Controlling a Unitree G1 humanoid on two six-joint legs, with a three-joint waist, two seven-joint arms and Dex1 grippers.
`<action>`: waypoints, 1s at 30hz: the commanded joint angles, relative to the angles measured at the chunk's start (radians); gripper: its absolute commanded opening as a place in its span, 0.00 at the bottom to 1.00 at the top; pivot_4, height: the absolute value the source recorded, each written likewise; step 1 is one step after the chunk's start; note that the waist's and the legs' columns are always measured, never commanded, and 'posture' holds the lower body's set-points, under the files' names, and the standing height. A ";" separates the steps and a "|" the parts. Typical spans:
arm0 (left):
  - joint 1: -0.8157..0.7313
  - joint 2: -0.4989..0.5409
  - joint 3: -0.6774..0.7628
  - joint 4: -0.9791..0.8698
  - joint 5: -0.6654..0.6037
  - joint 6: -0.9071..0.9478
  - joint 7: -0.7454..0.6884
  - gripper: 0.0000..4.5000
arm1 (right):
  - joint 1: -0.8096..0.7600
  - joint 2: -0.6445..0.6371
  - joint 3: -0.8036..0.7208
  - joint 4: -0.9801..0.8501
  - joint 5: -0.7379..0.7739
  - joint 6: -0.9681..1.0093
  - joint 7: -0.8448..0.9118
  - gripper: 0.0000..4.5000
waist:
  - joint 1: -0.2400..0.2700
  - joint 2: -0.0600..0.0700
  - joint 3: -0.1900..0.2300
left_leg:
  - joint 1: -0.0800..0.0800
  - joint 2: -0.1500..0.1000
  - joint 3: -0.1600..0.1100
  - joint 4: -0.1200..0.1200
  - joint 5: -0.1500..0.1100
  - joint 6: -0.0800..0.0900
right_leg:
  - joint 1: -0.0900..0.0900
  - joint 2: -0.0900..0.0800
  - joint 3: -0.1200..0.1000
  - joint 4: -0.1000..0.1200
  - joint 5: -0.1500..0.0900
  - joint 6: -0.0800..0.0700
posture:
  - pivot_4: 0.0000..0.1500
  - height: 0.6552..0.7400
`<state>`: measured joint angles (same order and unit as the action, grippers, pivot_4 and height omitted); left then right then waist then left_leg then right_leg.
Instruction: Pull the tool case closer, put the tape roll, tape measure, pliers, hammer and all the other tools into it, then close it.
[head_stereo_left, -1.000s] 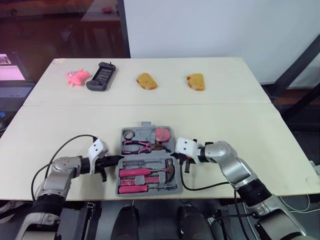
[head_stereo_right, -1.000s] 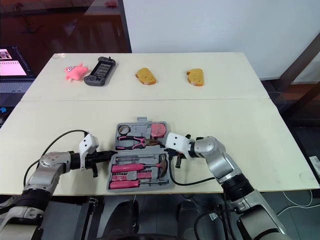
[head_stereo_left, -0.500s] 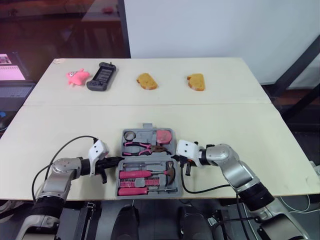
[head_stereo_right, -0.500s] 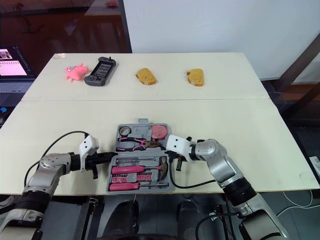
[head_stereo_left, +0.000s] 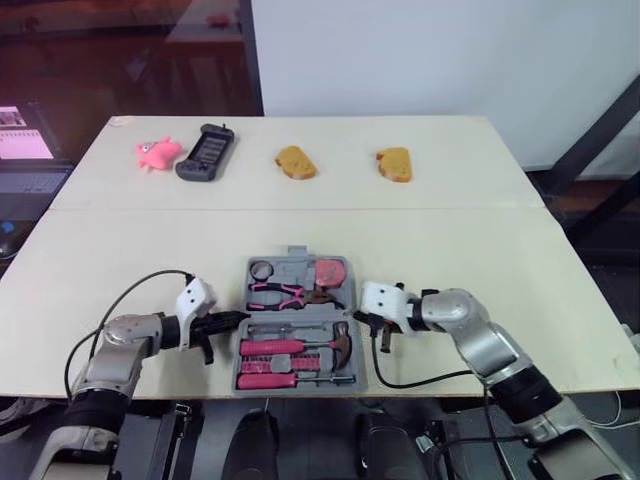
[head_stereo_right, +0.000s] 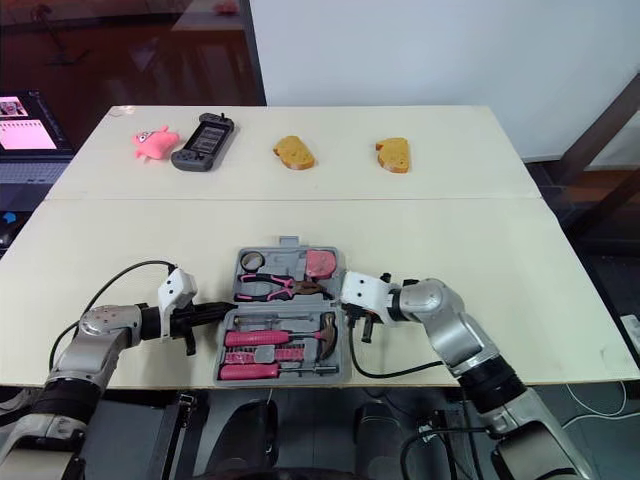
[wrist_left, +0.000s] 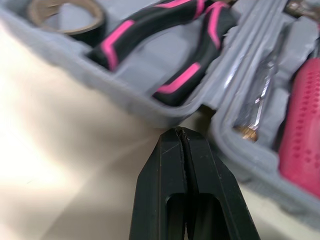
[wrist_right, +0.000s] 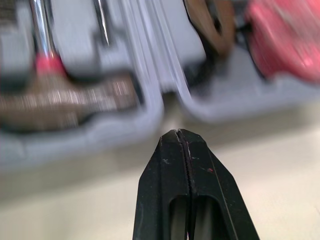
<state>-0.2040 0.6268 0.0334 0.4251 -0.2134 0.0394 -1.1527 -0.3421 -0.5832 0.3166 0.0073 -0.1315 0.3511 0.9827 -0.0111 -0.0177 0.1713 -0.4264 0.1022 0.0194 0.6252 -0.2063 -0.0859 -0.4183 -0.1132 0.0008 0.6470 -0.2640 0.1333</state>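
Fingers of left gripper and right gripper are being pressed closed, empty, flanking the open tool case on the desk.

Counter: pale, two slabs meeting at a seam across the middle.
Far slab, in a row from the robot's left to right:
- pink soft toy;
- black handheld device, just beside the toy;
- brown bread-like piece;
- second brown piece, well apart from the first.

Beyond the counter's left edge: laptop, screen lit.
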 joint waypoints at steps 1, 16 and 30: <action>0.056 0.049 0.086 -0.076 -0.079 0.018 -0.025 0.01 | -0.012 -0.027 -0.104 -0.107 0.116 0.111 0.041 0.00 | -0.006 0.000 0.000 | 0.000 0.000 0.000 -0.001 0.000 0.000 | -0.001 0.000 0.000 0.000 0.000 0.000 | 1.00 0.77; 0.259 0.070 -0.126 -0.684 -0.237 0.366 -0.055 0.00 | -0.173 0.044 -0.261 -0.177 0.521 0.744 -0.050 0.99 | 0.001 0.000 0.001 | -0.001 0.000 0.000 -0.002 0.000 0.000 | -0.001 -0.001 0.000 -0.001 -0.002 -0.005 | 1.00 0.77; 0.251 0.025 -0.198 -0.557 -0.112 0.328 0.083 0.00 | -0.320 0.193 -0.279 0.196 0.515 0.736 -0.229 0.99 | -0.001 0.000 0.001 | -0.001 0.000 0.000 -0.003 0.000 0.000 | -0.003 -0.001 0.000 0.000 -0.002 -0.004 | 1.00 0.77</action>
<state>0.0384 0.6407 -0.1750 -0.1657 -0.3473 0.3801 -1.0768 -0.6321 -0.4001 0.0499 0.1720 0.3852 1.1278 0.7587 -0.0124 -0.0174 0.1720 -0.4277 0.1019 0.0194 0.6225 -0.2064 -0.0857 -0.4208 -0.1138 0.0011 0.6466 -0.2660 0.1291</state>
